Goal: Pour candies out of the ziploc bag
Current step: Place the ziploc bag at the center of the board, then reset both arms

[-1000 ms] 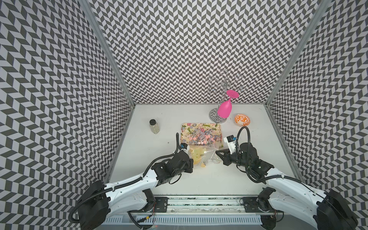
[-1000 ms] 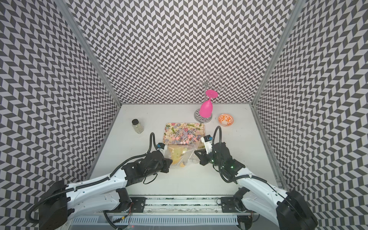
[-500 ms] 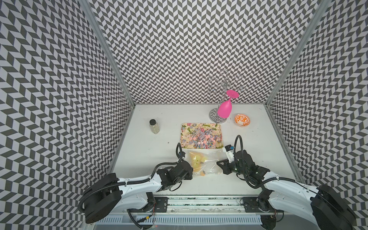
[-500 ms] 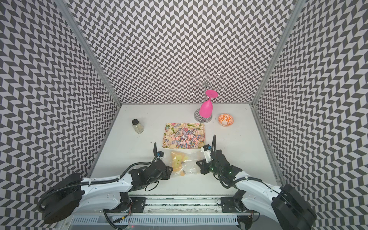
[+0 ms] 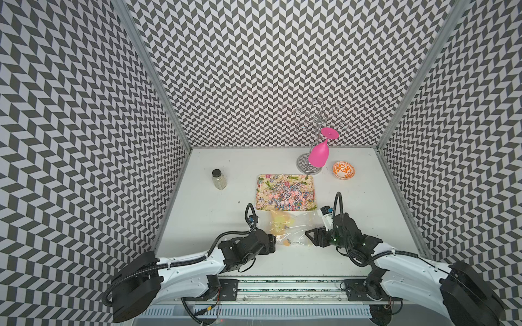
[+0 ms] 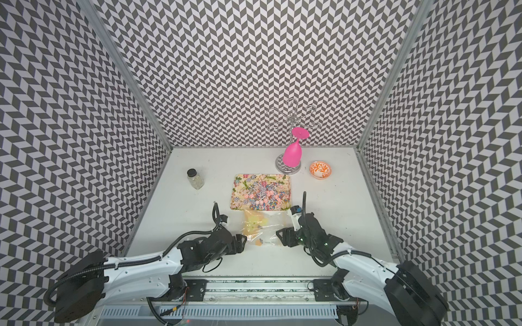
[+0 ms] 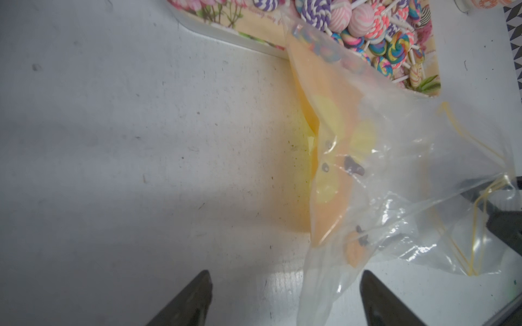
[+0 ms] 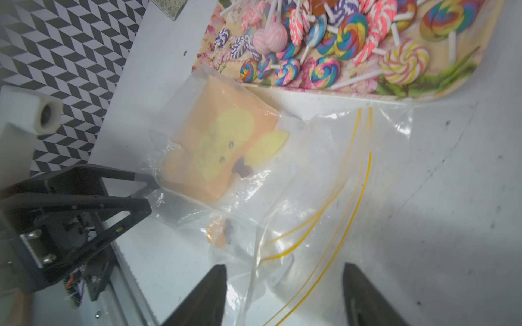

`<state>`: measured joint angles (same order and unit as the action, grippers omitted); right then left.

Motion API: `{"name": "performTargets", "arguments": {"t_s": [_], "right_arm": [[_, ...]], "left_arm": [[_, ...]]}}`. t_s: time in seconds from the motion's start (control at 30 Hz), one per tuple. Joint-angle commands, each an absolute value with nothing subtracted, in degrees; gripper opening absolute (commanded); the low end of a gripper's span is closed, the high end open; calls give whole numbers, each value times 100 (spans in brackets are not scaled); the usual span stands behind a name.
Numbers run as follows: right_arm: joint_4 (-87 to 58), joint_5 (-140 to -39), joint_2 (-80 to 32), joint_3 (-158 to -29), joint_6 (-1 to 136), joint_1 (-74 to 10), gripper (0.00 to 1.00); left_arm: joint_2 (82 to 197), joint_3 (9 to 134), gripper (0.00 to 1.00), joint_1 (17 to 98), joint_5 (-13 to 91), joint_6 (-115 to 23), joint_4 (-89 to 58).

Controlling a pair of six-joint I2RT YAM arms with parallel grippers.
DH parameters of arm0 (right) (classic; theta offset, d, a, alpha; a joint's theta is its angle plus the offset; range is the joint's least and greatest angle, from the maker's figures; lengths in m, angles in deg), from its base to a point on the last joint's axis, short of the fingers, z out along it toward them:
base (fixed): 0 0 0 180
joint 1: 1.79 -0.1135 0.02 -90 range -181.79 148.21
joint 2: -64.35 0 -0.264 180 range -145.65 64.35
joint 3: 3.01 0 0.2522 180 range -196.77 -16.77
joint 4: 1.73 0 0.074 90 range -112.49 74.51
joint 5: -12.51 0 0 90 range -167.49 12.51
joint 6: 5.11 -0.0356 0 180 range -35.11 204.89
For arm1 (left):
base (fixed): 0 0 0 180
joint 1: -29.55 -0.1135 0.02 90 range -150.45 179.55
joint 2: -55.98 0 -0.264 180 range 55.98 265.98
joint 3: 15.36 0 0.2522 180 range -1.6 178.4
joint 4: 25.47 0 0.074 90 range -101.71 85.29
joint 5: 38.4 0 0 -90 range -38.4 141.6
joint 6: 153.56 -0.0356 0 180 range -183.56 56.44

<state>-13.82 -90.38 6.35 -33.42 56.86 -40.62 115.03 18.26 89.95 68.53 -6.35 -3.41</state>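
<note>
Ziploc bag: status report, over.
Left gripper open, right gripper open. Ziploc bag lying on table, unclamped. Candies heaped on floral tray. Nothing in the way.

Both top views bright, even, sharp; light from overhead; wrist views softer, nearest foreground out of focus; broad soft shadows on scuffed white tabletop (image 7: 113, 113); specular glare on clear crinkly plastic ziploc bag (image 7: 401, 197).

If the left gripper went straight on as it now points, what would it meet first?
Probably the clear, crinkly plastic ziploc bag, its edge between the open jaws of the left gripper.
</note>
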Motion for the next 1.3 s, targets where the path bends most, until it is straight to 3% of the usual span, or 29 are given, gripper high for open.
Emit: {"name": "performTargets", "arguments": {"t_s": [0.0, 0.1, 0.27, 0.37, 0.47, 0.6, 0.7, 0.93, 1.13, 1.27], "right_arm": [[-1732, -9005, 978, -3694, 5703, -4064, 87], [-2276, -8822, 1222, -3984, 5723, -4064, 99], [-3057, -7672, 1556, -4618, 5655, -4048, 99], [-3219, -7011, 1485, -5183, 6024, -3772, 99], [-2889, -6995, 1110, -5574, 6388, -2795, 99], [-1832, -6757, 713, -5505, 6424, -1510, 99], [-755, -6044, 688, -5051, 6628, -1240, 99], [1866, -5256, 568, -3684, 7635, -1208, 99], [3250, -5159, -101, -3169, 7899, -1150, 99], [4961, -5420, -829, -2550, 8152, -1128, 99]], "left_arm": [[11193, 2124, 99, 9031, 7183, -730, 187], [10965, 2312, 99, 9024, 7352, -920, 524], [10754, 2900, 99, 8816, 8094, -1672, 993], [10682, 3329, 99, 7998, 8245, -2546, 853], [10545, 3543, 99, 6600, 7755, -3434, 94], [10407, 3439, 99, 4758, 7050, -3807, -1121], [10367, 2943, 97, 4051, 7078, -4079, -2227], [10753, 1629, 96, 3643, 7569, -5004, -4338], [11756, 837, 95, 3216, 6809, -5448, -6250], [12661, 522, 95, 2868, 6149, -5507, -7612]]}}
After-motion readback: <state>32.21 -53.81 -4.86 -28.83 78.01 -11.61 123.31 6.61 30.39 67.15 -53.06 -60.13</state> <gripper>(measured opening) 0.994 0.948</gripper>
